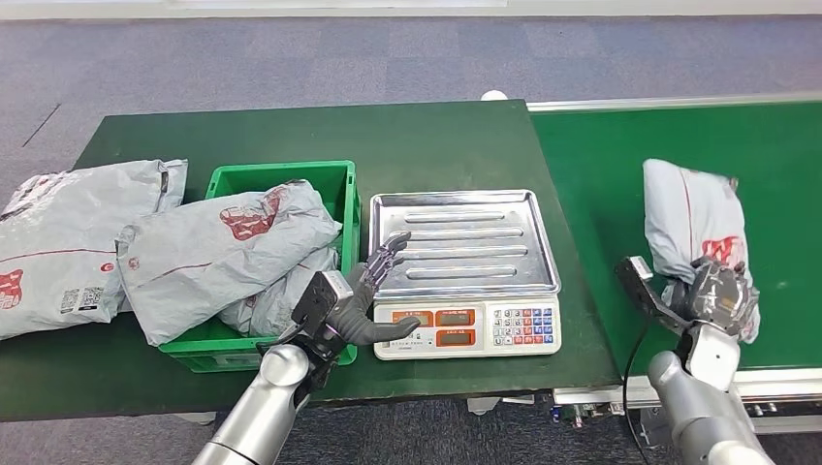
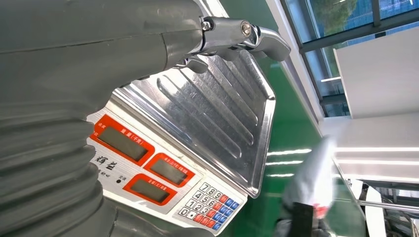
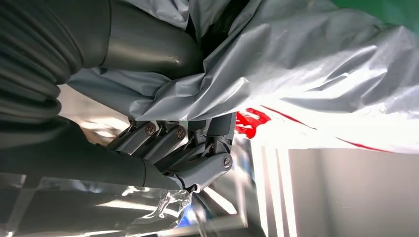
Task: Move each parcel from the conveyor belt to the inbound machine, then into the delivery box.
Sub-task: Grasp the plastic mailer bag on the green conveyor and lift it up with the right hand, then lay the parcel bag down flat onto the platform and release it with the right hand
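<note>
Head view. The left hand (image 1: 361, 312), on its silver arm (image 1: 264, 407), reaches up from below to the gap between the green plastic crate (image 1: 341, 194) and the white electronic scale (image 1: 467, 327); its fingers are spread apart and hold nothing, the thumb pointing across the scale's red display panel and the other fingers raised over the near left corner of the ribbed steel weighing pan (image 1: 465, 239). In the left wrist view the same fingertips (image 2: 262, 39) hang just above the pan (image 2: 217, 113). The right hand (image 1: 719, 295) lies at the near end of a grey plastic mailer parcel with red print (image 1: 693, 218) held in the air above the green conveyor belt (image 1: 601, 184). In the right wrist view its fingers (image 3: 197, 158) curl under the film of the parcel (image 3: 306, 84) and the thumb presses from the other side, so the parcel is gripped. Two more grey parcels (image 1: 228, 247) fill the crate, and another (image 1: 63, 242) lies on the green table (image 1: 417, 136) beside it.
</note>
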`<state>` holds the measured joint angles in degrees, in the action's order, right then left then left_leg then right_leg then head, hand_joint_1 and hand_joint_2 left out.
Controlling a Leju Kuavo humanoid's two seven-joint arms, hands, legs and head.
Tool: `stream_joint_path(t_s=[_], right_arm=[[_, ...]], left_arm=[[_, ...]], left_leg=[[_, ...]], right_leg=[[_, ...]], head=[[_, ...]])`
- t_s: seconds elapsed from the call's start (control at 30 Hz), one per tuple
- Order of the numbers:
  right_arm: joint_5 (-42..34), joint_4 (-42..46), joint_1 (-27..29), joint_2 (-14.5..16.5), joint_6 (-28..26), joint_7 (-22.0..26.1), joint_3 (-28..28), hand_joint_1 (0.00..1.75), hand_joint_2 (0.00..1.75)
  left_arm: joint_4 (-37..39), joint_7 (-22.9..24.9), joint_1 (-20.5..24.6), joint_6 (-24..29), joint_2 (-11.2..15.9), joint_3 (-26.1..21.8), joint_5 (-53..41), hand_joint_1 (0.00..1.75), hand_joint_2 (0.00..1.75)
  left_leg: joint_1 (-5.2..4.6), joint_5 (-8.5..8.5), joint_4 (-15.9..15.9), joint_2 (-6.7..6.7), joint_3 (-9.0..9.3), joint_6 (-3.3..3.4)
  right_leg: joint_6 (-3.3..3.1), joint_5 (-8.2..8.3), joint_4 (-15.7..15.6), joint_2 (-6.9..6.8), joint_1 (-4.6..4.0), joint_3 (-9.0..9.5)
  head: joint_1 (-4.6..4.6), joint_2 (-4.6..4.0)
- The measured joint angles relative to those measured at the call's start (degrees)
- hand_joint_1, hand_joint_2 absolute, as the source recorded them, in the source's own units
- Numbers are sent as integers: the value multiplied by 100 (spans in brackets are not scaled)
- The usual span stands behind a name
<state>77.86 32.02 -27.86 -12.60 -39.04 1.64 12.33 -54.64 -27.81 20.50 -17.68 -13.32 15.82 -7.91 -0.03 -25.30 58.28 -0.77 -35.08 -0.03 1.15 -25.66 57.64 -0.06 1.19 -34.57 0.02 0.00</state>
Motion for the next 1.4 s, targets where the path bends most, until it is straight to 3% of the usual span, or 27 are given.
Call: stream_joint_path(t_s=[0.03,0.17,0.23,0.4,0.6,0.7,0.8,0.97,1.17,1.4], right_arm=[[-107,383,65,132,-60,517,176,175,175],[-790,2543,289,1089,-126,3737,1292,175,175],[-1154,3500,460,1448,-125,4240,1469,175,175],[-1603,5027,756,1914,-123,3866,1496,175,175],[-1929,5830,1011,2086,-115,3833,1432,175,175],[-2075,6081,1240,2095,-114,3832,1137,175,175],[-1523,6219,1491,2095,-107,3846,587,175,175],[-649,5966,1703,2068,-53,3558,-249,175,175],[-416,4725,1676,1524,939,2050,-1434,175,175],[-625,4098,1608,1123,1665,1735,-2138,175,175]], left_arm=[[-2,-4,-4,0,-1,0,-2,0,175],[25,-70,9,8,-23,1,-29,0,175],[51,-115,23,9,-43,1,-39,0,175],[107,-168,46,9,-50,0,-69,0,175],[146,-205,72,7,-54,1,-91,0,175],[201,-271,126,-6,-54,0,-110,0,175],[316,-351,263,-35,-54,1,-112,0,175],[535,-449,430,-49,-47,1,-68,0,175],[610,-509,453,-44,-2,1,-123,0,175],[625,-511,453,-64,48,0,-175,0,175]], left_leg=[[1,1,-1,-2,-3,-1],[5,4,-4,-10,2,-6],[12,5,-4,-35,1,-7],[8,0,-3,-26,2,-6],[0,-4,0,-12,6,-4],[1,-4,0,-8,7,-4],[3,-4,-1,-1,11,-6],[11,-2,-4,-1,10,-8],[7,-1,0,-8,6,-5],[6,0,0,-15,4,-4]], right_leg=[[0,0,1,-1,-1,-3],[-6,-5,4,-8,-7,-10],[-10,-14,3,-38,-13,-2],[-11,-17,3,-28,-7,0],[-4,-13,0,-12,1,2],[-4,-12,0,-6,0,2],[-5,-12,0,2,-3,0],[-6,-12,1,0,-10,3],[-7,-9,1,-7,-6,4],[-7,-10,1,-13,-6,2]], head=[[1,0],[-3,0],[-3,0],[-2,0],[-2,0],[-2,0],[-2,0],[-2,0],[-2,0],[-2,0]])
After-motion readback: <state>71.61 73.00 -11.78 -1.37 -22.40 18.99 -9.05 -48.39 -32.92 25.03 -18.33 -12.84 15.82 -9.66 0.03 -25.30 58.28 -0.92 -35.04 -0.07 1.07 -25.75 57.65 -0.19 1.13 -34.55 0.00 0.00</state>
